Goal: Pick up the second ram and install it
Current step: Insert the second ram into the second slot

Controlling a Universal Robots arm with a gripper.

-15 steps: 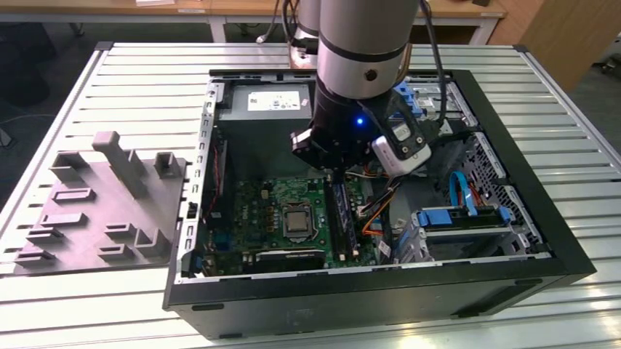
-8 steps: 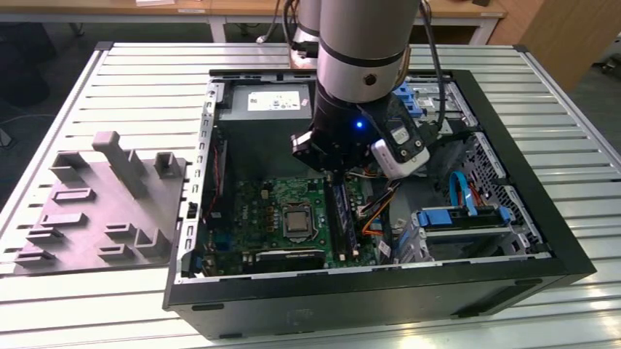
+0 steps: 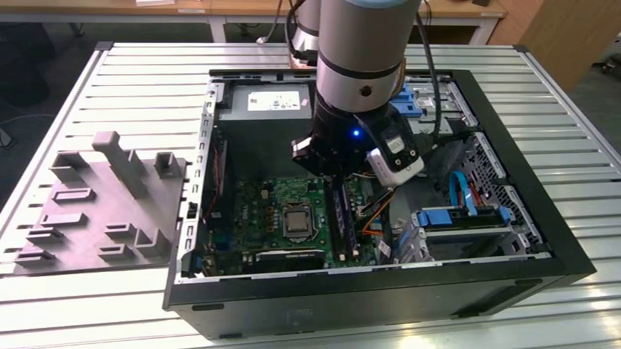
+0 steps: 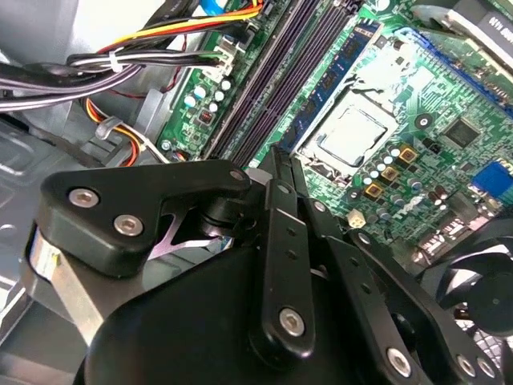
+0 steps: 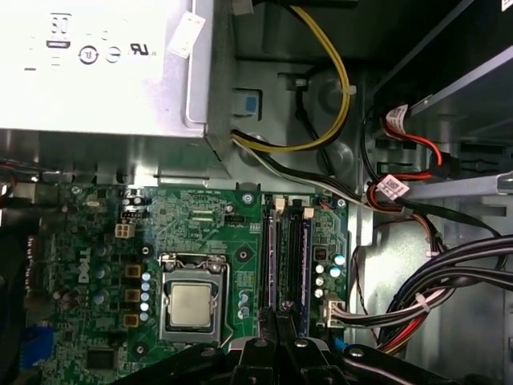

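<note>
Bright, even light on the table [image 3: 543, 94] in the exterior view; the computer case [image 3: 388, 291] interior lies in shade. Glare washes out the power supply [image 5: 96, 72] in the first wrist view. Blue lamp [image 3: 357, 133] glows on the arm [image 3: 359, 43].

The claw [image 4: 282, 164] was matt black, its links looking like moulded plastic or coated metal, pinned with bright steel screws [image 4: 292, 322]. Beneath it, the motherboard [image 5: 208, 216] had a glossy green lacquer, and the processor lid [image 5: 191, 305] was dull brushed metal. Beyond the claw, the power supply [image 5: 104, 96] was bare, pale sheet metal. The cables [image 5: 465, 258] beside it wore shiny plastic sheathing. Well away from the claw, a matt grey plastic tray [image 3: 97, 211] lay on a ribbed, pale metal table [image 3: 145, 80].
</note>
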